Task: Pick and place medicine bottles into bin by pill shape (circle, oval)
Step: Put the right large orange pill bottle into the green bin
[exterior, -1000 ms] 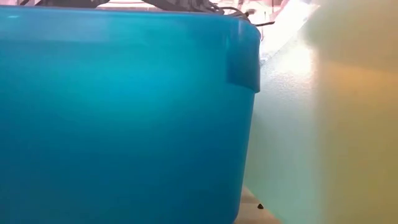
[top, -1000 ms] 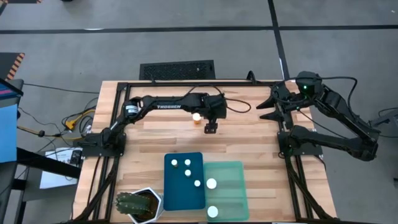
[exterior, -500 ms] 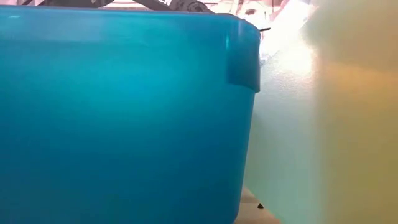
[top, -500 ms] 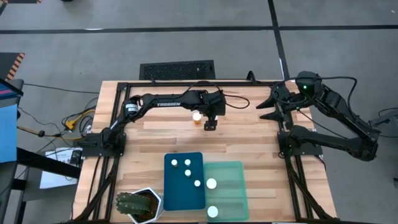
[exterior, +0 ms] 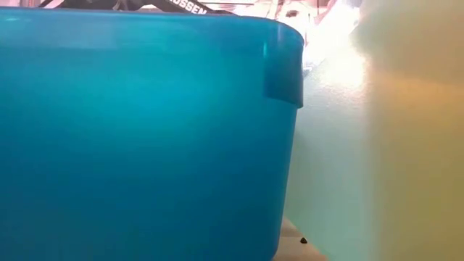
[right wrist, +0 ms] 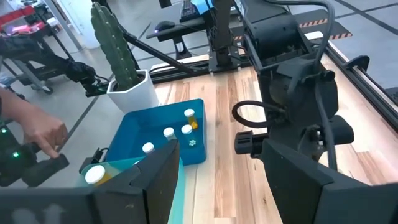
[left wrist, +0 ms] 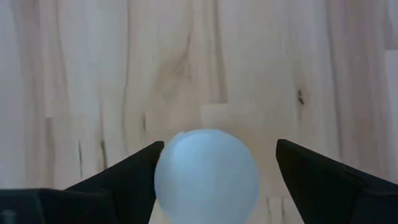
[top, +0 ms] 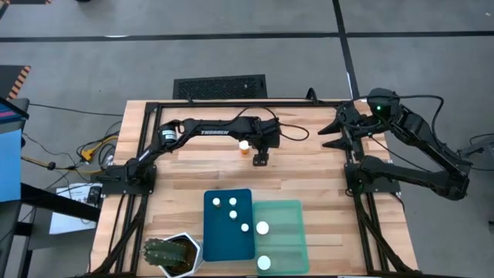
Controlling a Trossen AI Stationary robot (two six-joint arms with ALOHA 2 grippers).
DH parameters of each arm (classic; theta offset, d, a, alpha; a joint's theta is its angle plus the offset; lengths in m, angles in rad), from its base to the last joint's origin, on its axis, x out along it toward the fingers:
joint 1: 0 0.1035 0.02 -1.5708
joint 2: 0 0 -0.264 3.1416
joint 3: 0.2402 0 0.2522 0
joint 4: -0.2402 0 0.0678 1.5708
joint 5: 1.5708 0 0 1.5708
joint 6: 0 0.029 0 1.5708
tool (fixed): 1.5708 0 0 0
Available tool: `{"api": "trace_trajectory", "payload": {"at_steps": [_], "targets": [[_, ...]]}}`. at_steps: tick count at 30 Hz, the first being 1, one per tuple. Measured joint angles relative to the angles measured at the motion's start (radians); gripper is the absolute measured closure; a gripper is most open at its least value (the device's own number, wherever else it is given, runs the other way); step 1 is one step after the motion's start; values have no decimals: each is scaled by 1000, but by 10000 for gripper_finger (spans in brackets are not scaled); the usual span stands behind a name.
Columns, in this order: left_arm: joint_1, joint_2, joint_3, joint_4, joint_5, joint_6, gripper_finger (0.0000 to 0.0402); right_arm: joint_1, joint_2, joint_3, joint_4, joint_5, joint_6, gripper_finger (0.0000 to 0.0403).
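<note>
The left arm reaches across the far half of the wooden surface (top: 309, 166). Its left gripper (top: 261, 160) points straight down over a single medicine bottle (top: 245, 146) that stands upright on the bare wood, well apart from both trays. In the left wrist view the bottle's white cap (left wrist: 206, 176) sits between the two dark fingers (left wrist: 124, 177). The fingers stand spread, one close beside the cap and the other clear of it; the bottle is not gripped.

The dark blue tray (top: 228, 241) lies near the front edge of the surface and holds four white-capped bottles (top: 232, 214). The mint green tray (top: 287, 212) touches its right side and holds two bottles (top: 262, 228). A cactus in a white hexagonal pot (top: 173, 254) stands just beside the blue tray.

The right gripper (top: 330, 133) waits at the surface's right rear, fingers parted and holding nothing. A person's hand (right wrist: 42, 132) shows beyond the table in the right wrist view.
</note>
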Motion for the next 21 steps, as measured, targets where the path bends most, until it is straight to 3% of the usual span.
{"api": "trace_trajectory", "payload": {"at_steps": [5,14,21], "targets": [[1,0,11,-29,-9,-2,112,-1,0,0,1,0,0,163],[-2,-4,16,-32,-43,-8,209,-1,0,0,1,0,0,163],[-13,-4,19,-37,-45,-50,190,-1,0,0,1,0,0,163]]}}
